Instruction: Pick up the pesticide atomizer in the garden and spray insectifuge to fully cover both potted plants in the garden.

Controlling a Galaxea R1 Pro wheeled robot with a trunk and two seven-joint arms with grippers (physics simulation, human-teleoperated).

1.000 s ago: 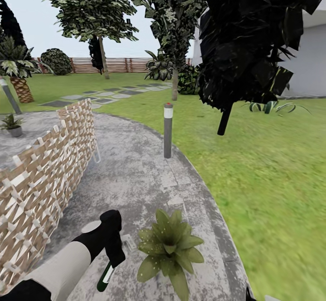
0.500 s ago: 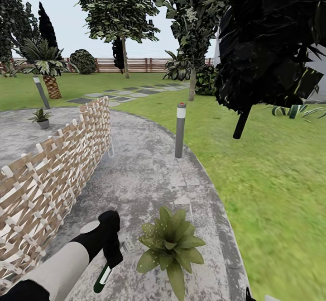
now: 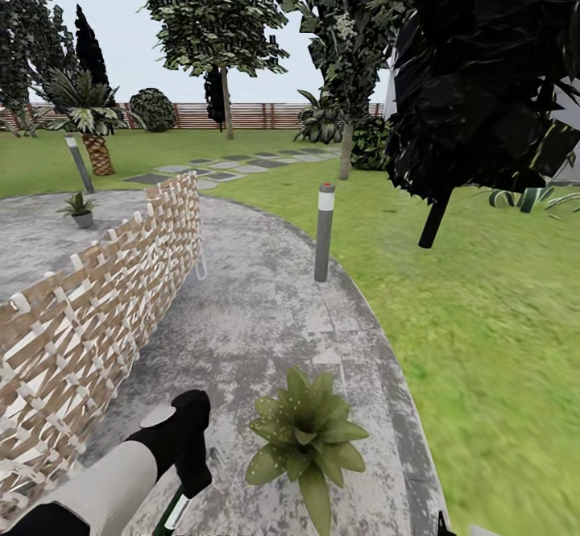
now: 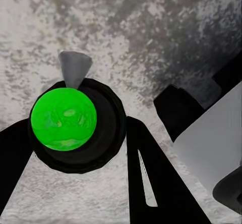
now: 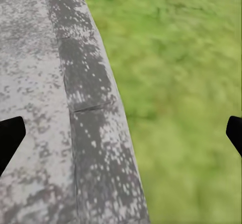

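- The slim white and dark green pesticide atomizer [image 3: 171,513] hangs from the left end effector [image 3: 190,471], low beside the near broad-leaved green potted plant [image 3: 304,438] on the round mottled grey stone patio [image 3: 258,318].
- In the left wrist view, the black fingers [image 4: 146,173] are clamped around the atomizer's round body [image 4: 70,123], green end facing the camera.
- Judged light, rigid and smooth plastic: it could twist or slip, so gripping mid-body suits it.
- The right end effector [image 5: 121,133] stands wide apart, holding nothing, over the patio edge and lawn [image 5: 186,82].
- The second small potted plant [image 3: 80,207] sits well apart, beyond the woven wicker seat [image 3: 97,294].
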